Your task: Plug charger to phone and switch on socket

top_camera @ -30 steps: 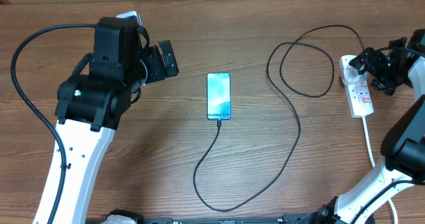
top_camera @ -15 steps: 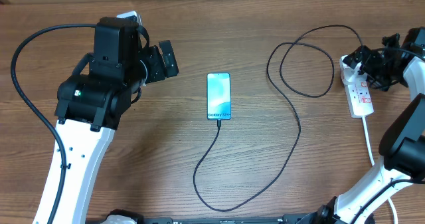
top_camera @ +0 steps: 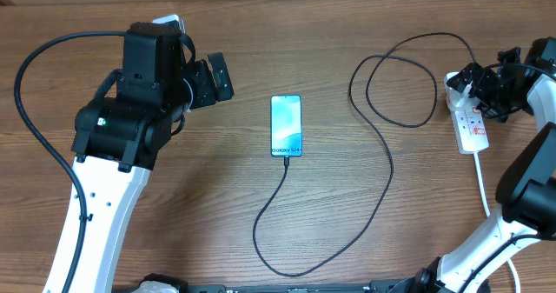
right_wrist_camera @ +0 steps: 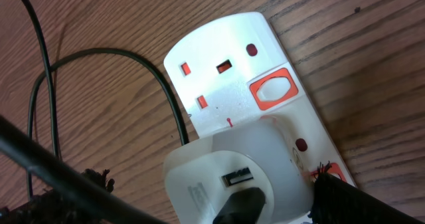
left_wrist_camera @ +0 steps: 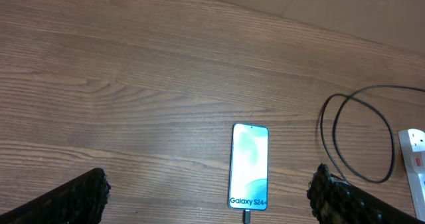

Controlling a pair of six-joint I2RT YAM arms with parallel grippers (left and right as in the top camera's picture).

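1. Two grippers, both with jaws wide and holding nothing: left gripper, right gripper.
2. The charger tip looks seated in the phone. The phone is ahead of the left fingers, well apart.
3. The socket is directly under the right fingers, long axis running back toward that arm. The right arm is far nearer.
4. A half-hidden red switch beside the white adapter sits just by one fingertip, probably the one to press.

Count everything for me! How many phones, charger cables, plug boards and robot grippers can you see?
phone: 1
charger cable: 1
white socket strip: 1
robot grippers: 2, the left gripper and the right gripper
Total: 5
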